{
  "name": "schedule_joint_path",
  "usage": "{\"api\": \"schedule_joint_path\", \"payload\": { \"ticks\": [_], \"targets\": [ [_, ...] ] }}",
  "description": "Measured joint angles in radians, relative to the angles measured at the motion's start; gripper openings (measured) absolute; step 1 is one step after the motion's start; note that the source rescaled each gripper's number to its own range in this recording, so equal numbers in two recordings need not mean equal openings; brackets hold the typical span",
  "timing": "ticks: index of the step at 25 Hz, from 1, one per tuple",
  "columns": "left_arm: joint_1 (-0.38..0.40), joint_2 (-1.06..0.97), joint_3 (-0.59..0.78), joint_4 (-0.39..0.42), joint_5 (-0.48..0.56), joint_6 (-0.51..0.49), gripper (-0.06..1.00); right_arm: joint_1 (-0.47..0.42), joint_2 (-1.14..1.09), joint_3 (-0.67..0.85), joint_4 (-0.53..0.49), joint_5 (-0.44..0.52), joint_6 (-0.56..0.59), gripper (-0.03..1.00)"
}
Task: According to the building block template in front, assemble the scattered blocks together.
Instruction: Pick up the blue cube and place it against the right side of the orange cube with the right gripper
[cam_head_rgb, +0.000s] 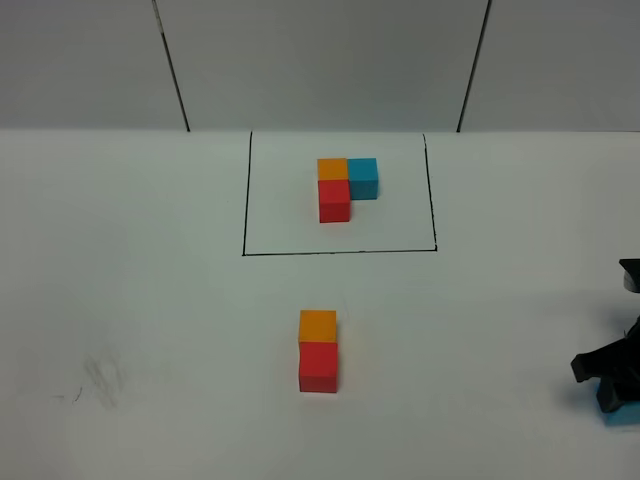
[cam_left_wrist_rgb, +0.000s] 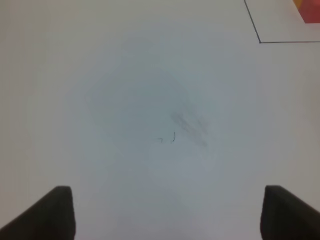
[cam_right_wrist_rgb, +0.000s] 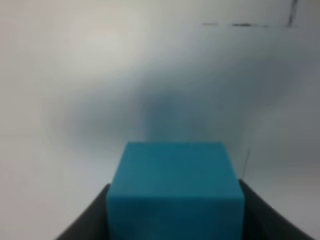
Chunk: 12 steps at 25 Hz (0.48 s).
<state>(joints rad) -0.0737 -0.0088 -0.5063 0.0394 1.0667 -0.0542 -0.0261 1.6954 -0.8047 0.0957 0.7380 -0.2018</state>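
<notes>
- Blue cube (cam_right_wrist_rgb: 175, 175) fills the foreground of the right wrist view, with the dark fingers of the right gripper (cam_right_wrist_rgb: 175, 220) flanking it on both sides. The jaws are closed onto it, so I judge this to be the pick-up of the last loose block.
- Seen from the high camera, that cube and gripper sit at the far lower right of the frame, well apart from the other loose blocks.
- At lower centre of the frame the orange cube (cam_head_rgb: 317, 325) and the red cube (cam_head_rgb: 318, 367) touch, orange above red in the picture. That is the same column as in the model, which is likely why they are set so.
- At upper centre lies the building block template (cam_head_rgb: 345, 185), inside its black outline (cam_head_rgb: 340, 253). It has orange at upper left, blue touching orange's right side, and red directly below orange.
- By that pattern, the blue cube belongs against the right face of the loose orange cube. Its sides need to stay parallel to the pair on arrival, or it could nudge them out of line.
- The left gripper (cam_left_wrist_rgb: 167, 215) is wide open and holds nothing. It hovers over bare table (cam_left_wrist_rgb: 150, 75) with faint scuff marks (cam_left_wrist_rgb: 187, 125), probably parked clear of the work.
</notes>
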Motion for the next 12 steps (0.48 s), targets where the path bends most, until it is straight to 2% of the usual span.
{"api": "schedule_joint_path", "payload": {
  "ticks": [4, 12],
  "targets": [
    [0.000, 0.000, 0.000, 0.000, 0.000, 0.000, 0.65, 0.044, -0.054, -0.067, -0.051, 0.095, -0.066, 0.01],
    [0.000, 0.000, 0.000, 0.000, 0.000, 0.000, 0.65, 0.233, -0.112, -0.210, -0.110, 0.154, -0.177, 0.01]
  ]
}}
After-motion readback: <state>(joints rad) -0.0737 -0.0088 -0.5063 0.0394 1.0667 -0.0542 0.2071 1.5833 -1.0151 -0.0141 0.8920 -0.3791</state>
